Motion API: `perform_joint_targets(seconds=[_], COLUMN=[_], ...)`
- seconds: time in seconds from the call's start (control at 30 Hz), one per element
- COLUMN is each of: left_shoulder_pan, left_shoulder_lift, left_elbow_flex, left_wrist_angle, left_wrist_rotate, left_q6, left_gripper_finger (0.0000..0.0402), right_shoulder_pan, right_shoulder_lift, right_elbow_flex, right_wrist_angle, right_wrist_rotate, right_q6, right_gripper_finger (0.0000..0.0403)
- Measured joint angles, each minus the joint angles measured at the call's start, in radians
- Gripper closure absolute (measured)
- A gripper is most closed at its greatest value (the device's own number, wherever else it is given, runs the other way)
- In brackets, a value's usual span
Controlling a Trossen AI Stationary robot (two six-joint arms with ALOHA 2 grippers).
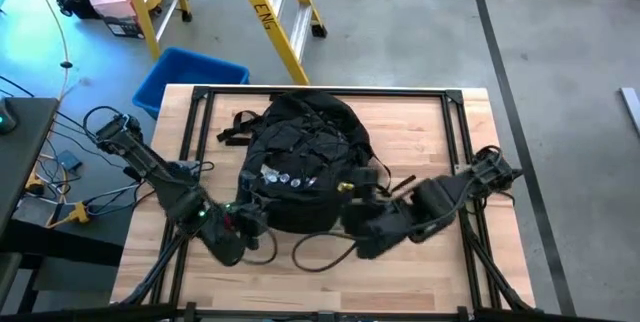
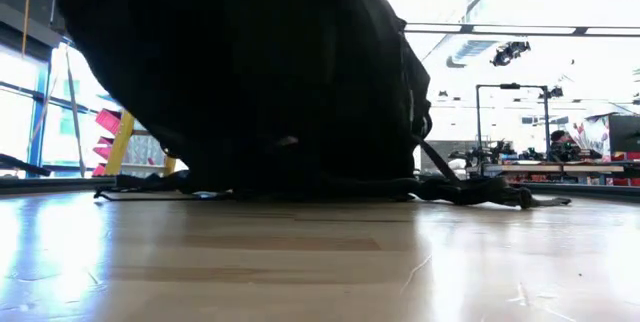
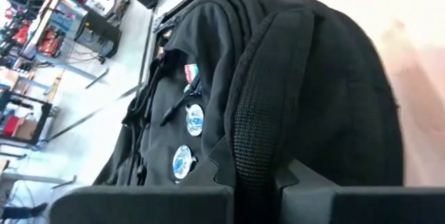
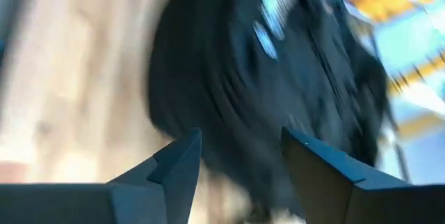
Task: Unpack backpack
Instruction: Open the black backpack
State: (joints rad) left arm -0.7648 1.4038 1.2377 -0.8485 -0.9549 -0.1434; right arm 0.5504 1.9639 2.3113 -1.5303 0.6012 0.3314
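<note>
The black backpack [image 1: 300, 162] lies in the middle of the table with its round badges [image 1: 285, 177] facing up; in the low view the backpack [image 2: 250, 72] rests its underside on the wood. My left gripper [image 1: 254, 220] is at its near left corner, shut on a strip of black mesh fabric. My right gripper [image 4: 240, 161] stands open at the near right corner [image 1: 360, 227], its fingers pointing at the backpack with nothing between them. My left gripper pinches a padded strip of black mesh [image 3: 256, 156] between its two fingers, just beside the badges [image 3: 186, 156]. The fingers come from the table's near left side, slanting a little downward. The backpack stays lying on the table.
The black cables of my grippers loop over the wood near the front edge, and straps [image 2: 480, 192] trail off to one side of the backpack. A black frame [image 1: 320, 92] borders the table. A blue bin [image 1: 190, 77] and a yellow ladder [image 1: 270, 12] stand beyond the far edge.
</note>
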Motion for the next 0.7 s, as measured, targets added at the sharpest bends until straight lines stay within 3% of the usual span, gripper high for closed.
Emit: perform_joint_targets(seconds=[0.17, 0.33, 0.53, 0.7], left_shoulder_pan=[-0.129, -0.278, -0.402, -0.467], left_shoulder_lift=[-0.016, -0.052, -0.086, -0.102], left_elbow_flex=[0.000, 0.000, 0.001, 0.001], left_wrist_angle=[-0.134, -0.283, -0.439, -0.583], left_wrist_rotate=[-0.046, -0.170, -0.220, -0.246], left_q6=[-0.173, -0.393, -0.629, -0.827], left_gripper_finger=[0.0401, 0.0401, 0.0401, 0.0401], right_shoulder_pan=[0.073, 0.108, 0.111, 0.104], right_shoulder_lift=[-0.021, -0.067, -0.100, -0.109], right_elbow_flex=[-0.116, -0.366, -0.670, -0.867], right_wrist_angle=[-0.016, -0.004, 0.232, 0.555], right_wrist_rotate=[0.065, 0.130, 0.151, 0.196], right_q6=[0.129, 0.285, 0.332, 0.255], right_gripper_finger=[0.0233, 0.0233, 0.0233, 0.0233])
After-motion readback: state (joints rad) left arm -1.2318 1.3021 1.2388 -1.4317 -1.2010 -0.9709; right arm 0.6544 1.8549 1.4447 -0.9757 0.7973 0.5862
